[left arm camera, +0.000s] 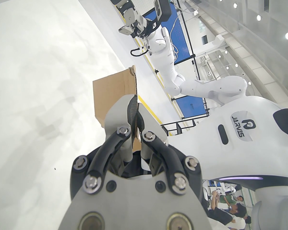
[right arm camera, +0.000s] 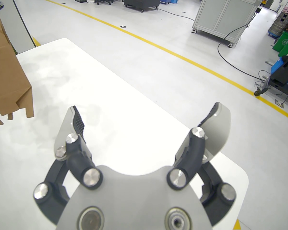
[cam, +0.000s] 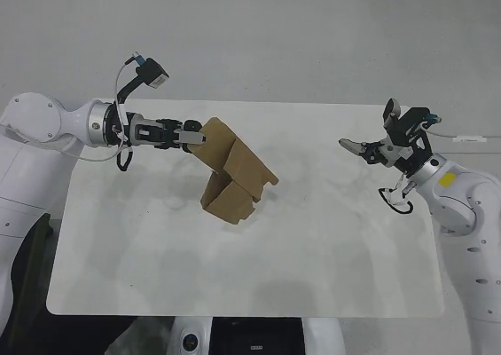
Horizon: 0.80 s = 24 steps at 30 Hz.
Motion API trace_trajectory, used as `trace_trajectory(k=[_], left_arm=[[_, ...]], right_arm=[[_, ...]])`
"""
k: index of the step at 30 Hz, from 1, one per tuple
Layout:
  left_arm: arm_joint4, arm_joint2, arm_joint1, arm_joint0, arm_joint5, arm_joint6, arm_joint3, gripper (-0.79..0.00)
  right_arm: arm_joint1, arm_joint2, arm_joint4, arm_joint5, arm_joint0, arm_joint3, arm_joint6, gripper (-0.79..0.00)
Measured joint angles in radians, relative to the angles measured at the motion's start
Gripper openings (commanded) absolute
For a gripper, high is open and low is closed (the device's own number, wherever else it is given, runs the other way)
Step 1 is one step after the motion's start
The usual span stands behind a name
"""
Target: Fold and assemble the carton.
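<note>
Your left gripper (cam: 199,139) is clenched on the carton (cam: 232,177), pinching the edge of one cardboard panel at the carton's far-left corner. In the left wrist view you can see both fingers (left arm camera: 120,113) pressed flat against the corrugated edge, with the panel (left arm camera: 112,94) standing out past the tips.

The carton is brown and partly formed, with flaps loose at its near end. It sits over the far-left part of the table (cam: 321,266) and runs from the gripper toward the middle. From the right wrist view it (right arm camera: 7,72) looks tilted, with the loose flaps hanging down. You can't tell from these views whether the lower end touches the table.

Your right gripper (right arm camera: 146,106) is released, with the jaws spread wide and nothing between them. It hangs over the far-right part of the table, pointing left toward the carton and well apart from it.
</note>
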Motion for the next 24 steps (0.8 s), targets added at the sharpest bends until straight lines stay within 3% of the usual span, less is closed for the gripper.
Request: trace_trajectory(k=[5,9,24], left_arm=[[0.016,-0.003,0.001,0.018,0.013,0.021,-0.008,-0.785],[0.030,-0.016,0.004,0.034,0.012,-0.003,-0.015,-0.785],[0.019,0.062,-0.014,-0.021,0.076,-0.076,-0.081,-0.785]], right_arm=[[-0.003,-0.012,0.045,-0.005,-0.013,0.002,-0.006,0.000],[-0.005,-0.052,0.173,-0.079,0.011,0.034,0.036,0.000],[-0.026,-0.355,0.689,-0.343,0.242,0.278,0.404,0.000]])
